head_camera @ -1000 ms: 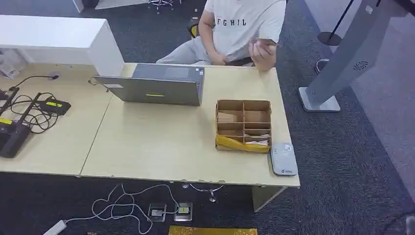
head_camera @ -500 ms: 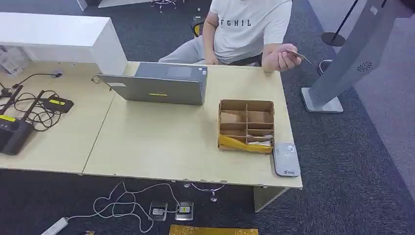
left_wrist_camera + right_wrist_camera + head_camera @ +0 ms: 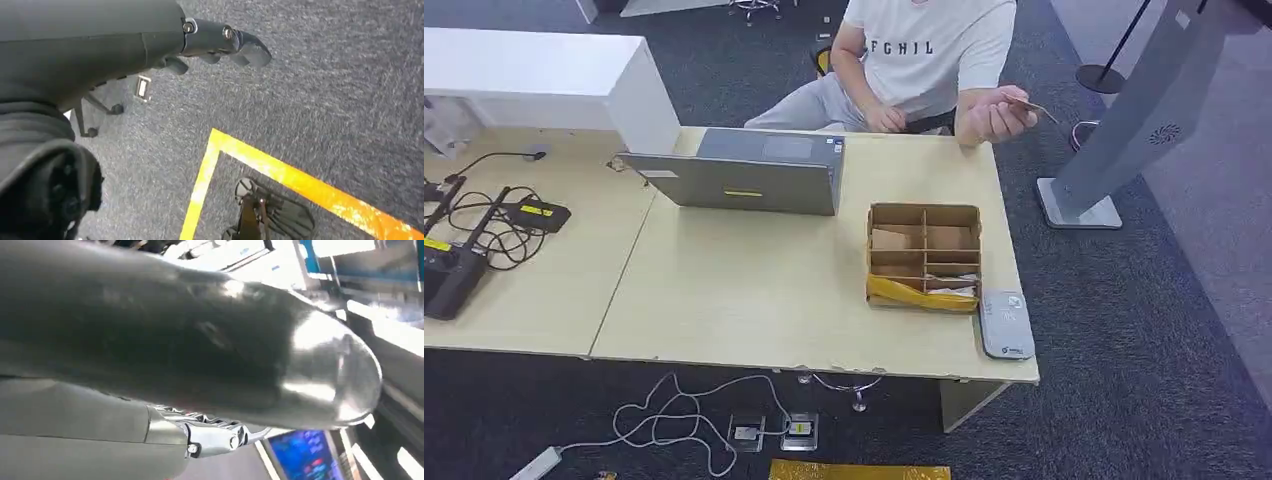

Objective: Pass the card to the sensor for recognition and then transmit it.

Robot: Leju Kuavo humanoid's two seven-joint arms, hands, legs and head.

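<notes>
person's hand [image 3: 992, 112] holds card [image 3: 1031, 107] out past far right table corner. left hand [image 3: 220, 45] hangs over carpet, fingers loosely apart, empty. right hand [image 3: 215, 435]: can't tell. tip imo: take card by free edge, then down to sensor [image 3: 1005, 323] beside cardboard box [image 3: 924, 256].

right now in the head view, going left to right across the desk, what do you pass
black router → cable tangle → laptop → cardboard organizer box → grey card sensor

Left hand [image 3: 220, 45] empty, fingers extended.
</notes>
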